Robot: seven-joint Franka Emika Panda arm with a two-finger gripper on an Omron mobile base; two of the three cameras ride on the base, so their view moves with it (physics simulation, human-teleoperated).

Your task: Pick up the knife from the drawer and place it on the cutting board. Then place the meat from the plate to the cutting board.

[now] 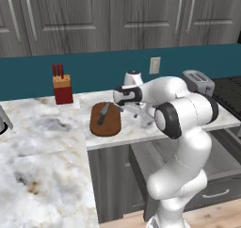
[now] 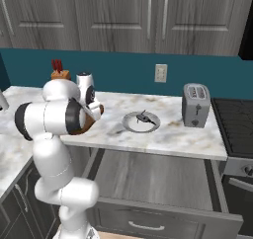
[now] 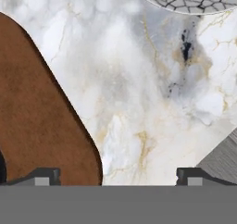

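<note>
Marble counter (image 1: pixel 42 142) running wide on the left, with lots of bare room near its front edge. Red and tan knife block (image 1: pixel 61 85) standing at the back by the blue wall. Next along, cutting board (image 1: pixel 105 119) lying flat on the counter, its near end close to the counter edge. Knife (image 1: pixel 104 113) resting on top of the board, dark handle toward the front, blade toward the back. Just right of the board, gripper (image 3: pixel 117 174) hanging over bare marble, fingers (image 3: pixel 44 176) spread wide and holding nothing; one tip above the board's rounded edge, the other near the counter edge. Further right, plate (image 2: pixel 141 121) sitting on the counter, well back from the front edge, with small dark meat (image 2: pixel 144 117) on it, too small to see well. Cracked grey plate rim peeking in at the top of the hand view. Below the counter, drawer (image 2: pixel 163 183) pulled out wide, dark grey inside, silver bar handle on its front. Toaster (image 2: pixel 195 104) standing at the far right, beside the black stove (image 2: pixel 237 119).
</note>
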